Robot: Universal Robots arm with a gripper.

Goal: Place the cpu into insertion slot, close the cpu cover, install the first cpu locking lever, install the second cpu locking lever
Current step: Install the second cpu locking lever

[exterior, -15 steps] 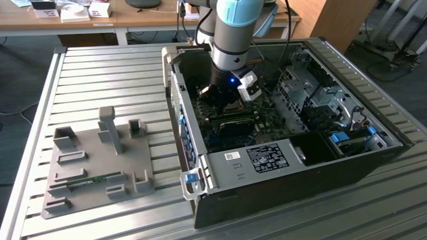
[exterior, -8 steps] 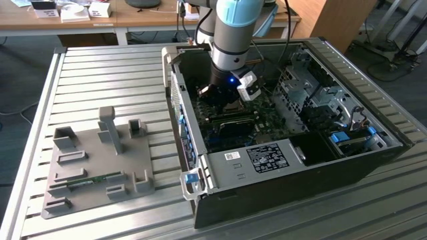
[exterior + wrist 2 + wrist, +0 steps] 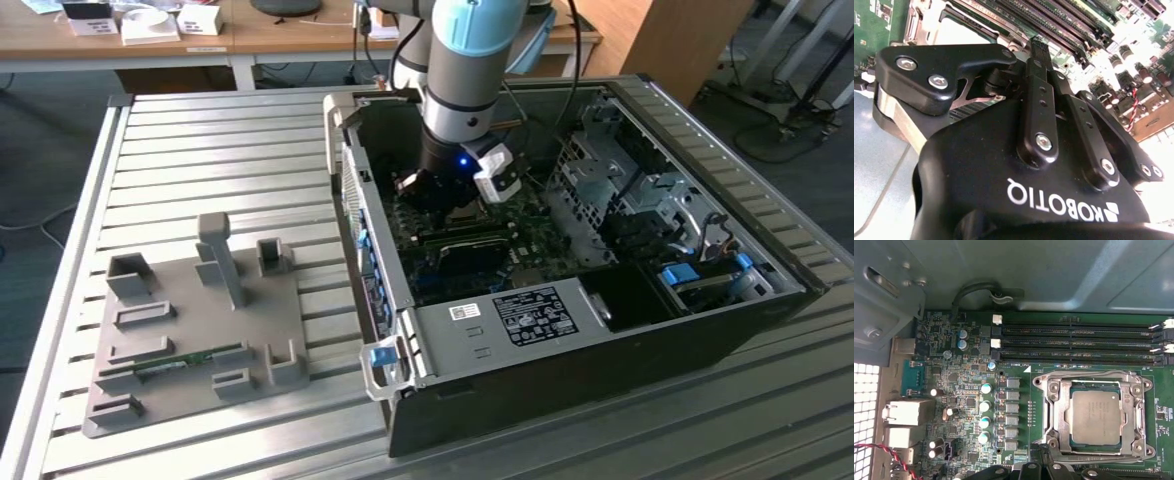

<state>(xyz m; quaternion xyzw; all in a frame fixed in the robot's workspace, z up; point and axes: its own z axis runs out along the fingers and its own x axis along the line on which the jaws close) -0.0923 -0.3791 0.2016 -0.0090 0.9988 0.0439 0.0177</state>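
An open black computer case (image 3: pixel 694 330) lies on a ribbed metal worktop (image 3: pixel 200 140), its green motherboard (image 3: pixel 969 385) carrying long black memory slots (image 3: pixel 1074 342) and small silver capacitors (image 3: pixel 985 405), while a grey holder plate (image 3: pixel 200 330) sits beside it at the exterior view's left.

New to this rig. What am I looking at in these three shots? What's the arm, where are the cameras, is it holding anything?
The exterior view shows one robot arm reaching down into an open computer case on a slatted metal table. Beside the case lies a grey fixture plate with part holders. The other two cameras ride on the arm's wrist. The second wrist view looks along the black gripper toward the motherboard. The first wrist view looks down on the green motherboard: the cpu already sits in the insertion slot, with the cpu cover framing it. I can't tell whether the gripper holds anything.
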